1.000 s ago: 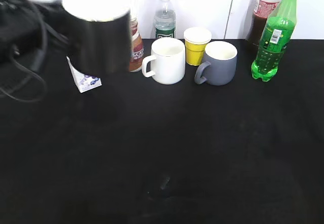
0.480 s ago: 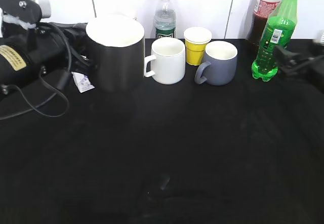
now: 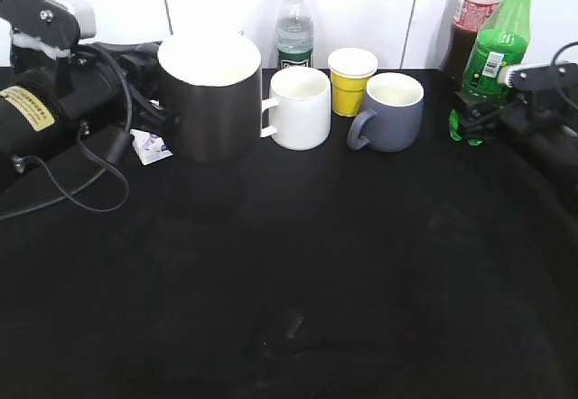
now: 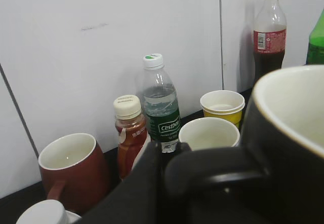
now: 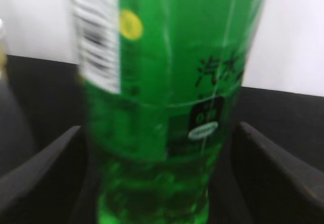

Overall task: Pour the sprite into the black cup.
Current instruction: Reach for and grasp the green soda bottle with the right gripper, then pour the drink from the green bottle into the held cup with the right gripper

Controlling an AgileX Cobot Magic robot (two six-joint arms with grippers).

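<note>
The black cup, white inside, hangs a little above the black table at the back left. My left gripper is shut on its loop handle. In the left wrist view the cup fills the right side and the gripper grips the handle. The sprite, a green bottle with a green cap, stands upright at the back right. My right gripper is open around its lower part. In the right wrist view the sprite stands between the two spread fingers of the right gripper.
Along the back wall stand a white mug, a yellow paper cup, a grey mug, a clear water bottle and a dark-red soda bottle. A dark-red mug and a brown drink bottle stand behind the cup.
My left arm carried the black cup to the right and a little lower. My right gripper came in from the right and now has its fingers around the sprite's base.
</note>
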